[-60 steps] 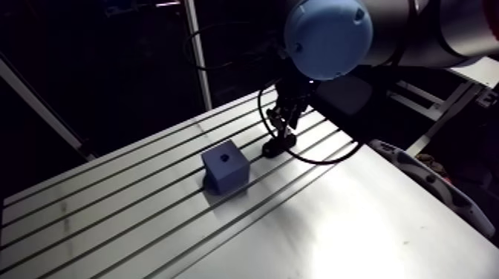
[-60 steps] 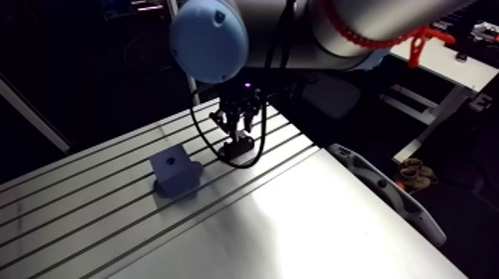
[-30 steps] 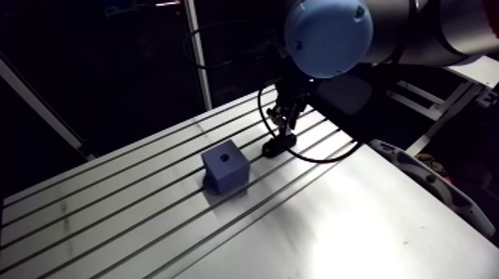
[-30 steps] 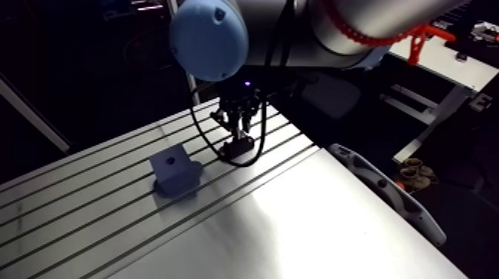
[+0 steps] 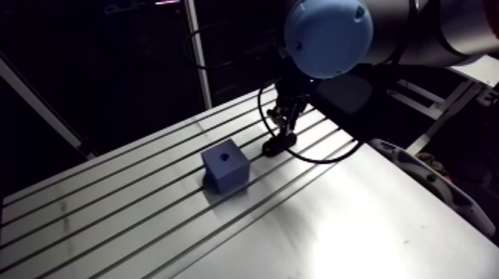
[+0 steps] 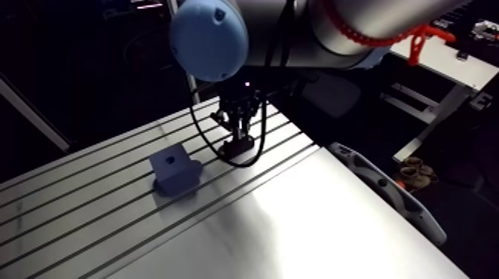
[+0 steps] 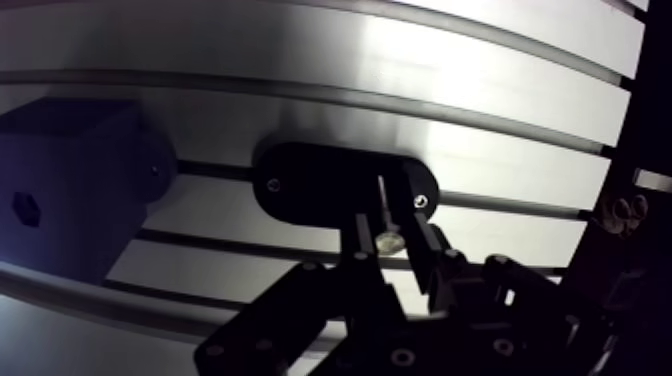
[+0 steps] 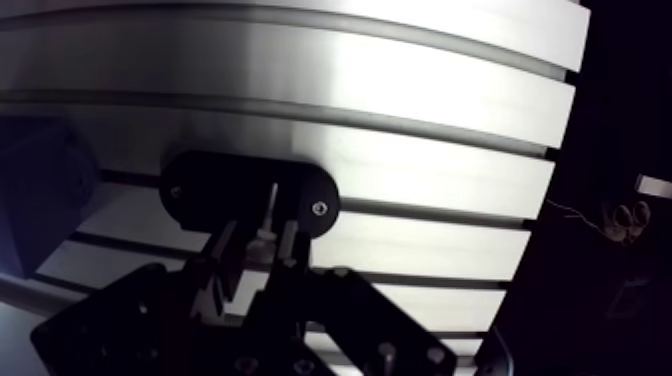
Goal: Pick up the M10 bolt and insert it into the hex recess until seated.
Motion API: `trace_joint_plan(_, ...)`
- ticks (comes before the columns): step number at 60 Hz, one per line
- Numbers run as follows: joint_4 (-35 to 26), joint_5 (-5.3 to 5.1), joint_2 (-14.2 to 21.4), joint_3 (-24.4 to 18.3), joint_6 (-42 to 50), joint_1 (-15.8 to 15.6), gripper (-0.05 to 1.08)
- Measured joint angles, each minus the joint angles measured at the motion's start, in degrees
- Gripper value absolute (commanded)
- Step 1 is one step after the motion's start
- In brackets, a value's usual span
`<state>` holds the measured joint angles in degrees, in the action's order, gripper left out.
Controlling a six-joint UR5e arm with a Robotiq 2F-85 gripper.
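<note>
Slotted table: fingers narrow, pinching bolt over black holder; blue block just beside, apart.

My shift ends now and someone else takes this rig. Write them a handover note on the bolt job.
Gripper: shut on the M10 bolt, right at the black holder plate.
Blue block stands beside the plate on the slotted table, with its hex recess facing up and empty.
Done: bolt gripped.
Left: lift it clear of the plate, carry it over the recess, insert until seated.
</note>
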<state>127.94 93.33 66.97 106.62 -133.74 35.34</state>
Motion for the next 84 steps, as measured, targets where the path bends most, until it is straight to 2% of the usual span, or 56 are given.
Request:
trace_joint_plan(19,0.0,0.81,0.01,0.04,0.0,0.0,0.74)
trace_joint_plan(37,-0.02,1.08,0.01,0.13,0.0,-0.01,0.81)
trace_joint_plan(70,-0.9,0.89,0.77,-0.79,0.0,-0.16,0.84)
trace_joint_plan(84,-1.39,0.29,1.18,-1.69,0.15,-0.5,0.89)
